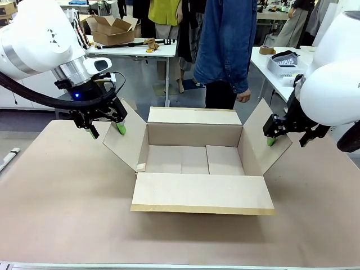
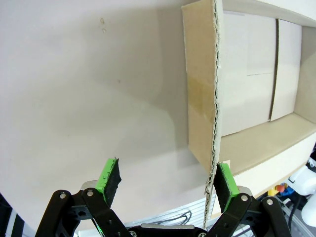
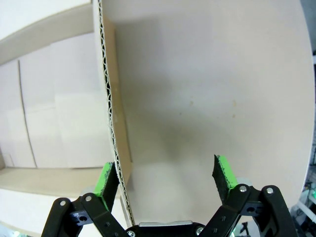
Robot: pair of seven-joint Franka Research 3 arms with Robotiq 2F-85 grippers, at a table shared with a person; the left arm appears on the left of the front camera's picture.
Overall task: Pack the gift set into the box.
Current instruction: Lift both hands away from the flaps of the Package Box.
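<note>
Left gripper (image 1: 107, 130) and right gripper (image 1: 288, 138), jaws apart, each straddle one of the side flaps (image 1: 126, 140) of the empty box (image 1: 194, 135) mid-frame, apparently to hold it spread for the gift set (image 1: 286, 61) lying upper right.

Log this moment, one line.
carton: open, empty | left jaws: open, astride left flap | right jaws: open, astride right flap | gift set: on side table

A person in a blue shirt (image 1: 228, 45) stands behind the big brown table (image 1: 67, 214), and a small open cardboard box (image 1: 112, 29) sits on a white table (image 1: 135, 49) far back.
</note>
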